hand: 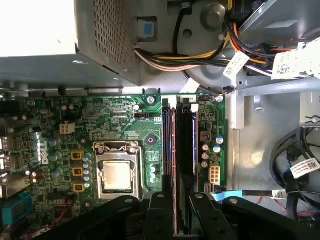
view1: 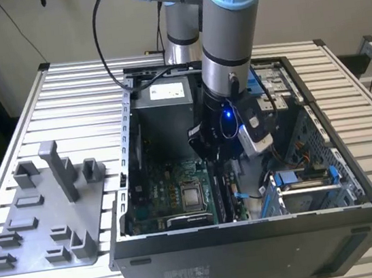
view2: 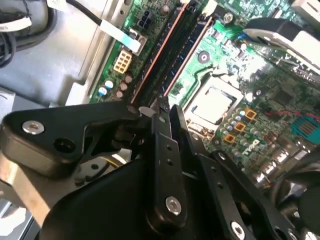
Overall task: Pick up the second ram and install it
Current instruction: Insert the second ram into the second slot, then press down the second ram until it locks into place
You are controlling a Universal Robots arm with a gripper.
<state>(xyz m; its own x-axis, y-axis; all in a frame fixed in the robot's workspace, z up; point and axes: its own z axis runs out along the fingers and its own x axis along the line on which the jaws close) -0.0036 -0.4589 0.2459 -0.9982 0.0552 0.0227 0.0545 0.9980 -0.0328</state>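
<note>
**A:** Since the arm is down inside the computer case [view1: 256, 253], where do I mark the gripper [hand: 175, 200]?

**B:** Over the memory slots on the motherboard [hand: 125, 115], just beside the CPU socket [hand: 117, 175]. Both wrist views have it.

**A:** Fingers [view2: 160, 125]?

**B:** Narrow. The second ram [hand: 171, 150] stands on edge in its slot line, and its top edge runs straight into the slim gap between them. I judge they are closed on it, at one end of the stick and not its middle.

**A:** Seated?

**B:** Can't tell. It lies along the slot, parallel to the dark slots beside it. Whether the end latches have caught is too small to see.

**A:** Risks?

**B:** First is the end grip. Pushing down from one end could tilt the stick, so one end goes home and the other rides up. Second, any skew against the slot could jam the contacts or flex the board. Third, the neighbouring slot is touching-close, so a fingertip could catch its wall.

**A:** Cables?

**B:** The cable bundle [hand: 200, 50] sits at the far end of the slots, apart from the fingers. Low risk unless the wrist swings that way.

**A:** Anything else?

**B:** The grey fixture tray [view1: 39, 220] is on the surface [view1: 64, 100], at the exterior view's left, well apart from the case.
</note>
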